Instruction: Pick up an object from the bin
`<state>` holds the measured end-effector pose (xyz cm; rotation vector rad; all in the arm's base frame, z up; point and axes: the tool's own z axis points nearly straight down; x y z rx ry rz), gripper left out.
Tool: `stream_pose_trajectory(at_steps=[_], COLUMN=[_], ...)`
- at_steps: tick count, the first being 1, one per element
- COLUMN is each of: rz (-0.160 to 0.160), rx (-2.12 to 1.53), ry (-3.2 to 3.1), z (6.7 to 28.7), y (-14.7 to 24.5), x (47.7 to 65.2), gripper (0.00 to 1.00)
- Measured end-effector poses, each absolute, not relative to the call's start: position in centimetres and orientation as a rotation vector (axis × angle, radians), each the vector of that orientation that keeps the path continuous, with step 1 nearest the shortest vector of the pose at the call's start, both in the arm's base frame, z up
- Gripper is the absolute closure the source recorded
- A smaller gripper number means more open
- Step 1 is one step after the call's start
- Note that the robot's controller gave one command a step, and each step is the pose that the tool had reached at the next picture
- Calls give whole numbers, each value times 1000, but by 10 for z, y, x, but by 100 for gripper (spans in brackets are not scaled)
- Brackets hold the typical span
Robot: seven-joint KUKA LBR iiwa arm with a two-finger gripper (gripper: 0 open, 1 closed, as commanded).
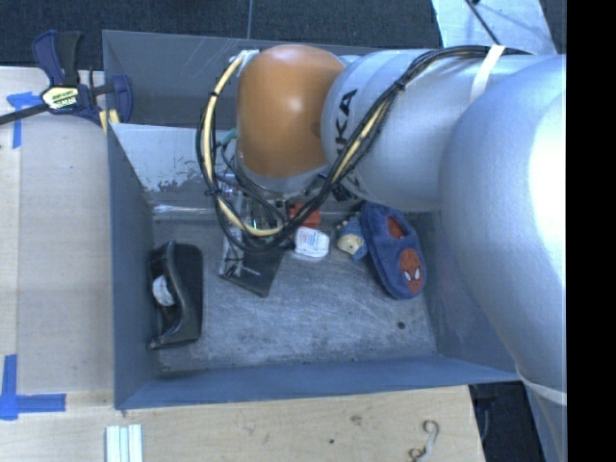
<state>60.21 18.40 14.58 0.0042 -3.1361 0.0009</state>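
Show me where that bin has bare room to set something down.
The front strip of the grey metal bin, between the black curved object at left and the blue fabric slipper at right. Crowded at back around the gripper.

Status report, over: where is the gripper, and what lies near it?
Gripper low over bin floor, centre. Nearest: small white and red thing. Blue slipper right, black object left.

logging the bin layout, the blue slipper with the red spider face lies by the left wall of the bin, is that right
Not quite. The blue slipper with the red spider face lies on the right side of the bin, beside the arm. The thing by the left wall is a black object. The camera view shows this.
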Motion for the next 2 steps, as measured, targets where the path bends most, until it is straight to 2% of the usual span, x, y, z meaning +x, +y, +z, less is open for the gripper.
stream_pose_trajectory(at_steps=[1,2], rz=[4,-1], rx=[358,360], ry=[-3119,-3124], z=[73,75], y=[93,96], x=[583,584], gripper=[0,100])
